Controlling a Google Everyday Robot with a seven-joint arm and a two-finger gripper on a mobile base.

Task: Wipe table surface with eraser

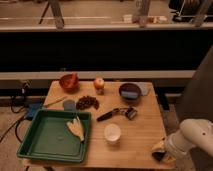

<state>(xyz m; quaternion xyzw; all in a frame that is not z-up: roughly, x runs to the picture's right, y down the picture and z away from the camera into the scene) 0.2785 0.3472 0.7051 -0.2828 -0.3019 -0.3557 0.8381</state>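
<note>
My gripper (pixel 162 150) is low over the front right corner of the wooden table (pixel 140 137), at the end of the white arm (pixel 192 137) that comes in from the right. A small dark thing (pixel 159 156) shows right under the gripper, at the table's edge. I cannot tell whether it is the eraser or whether it is held. A black-handled tool (pixel 111 115) with a small block at its end (pixel 131 113) lies at mid-table.
A green tray (pixel 40 137) holding a yellow object (pixel 76 127) sits at the front left. A white cup (pixel 112 133) stands beside it. At the back are an orange bowl (pixel 69 81), an apple (pixel 99 83), a dark bowl (pixel 130 91) and a dark cluster (pixel 88 102).
</note>
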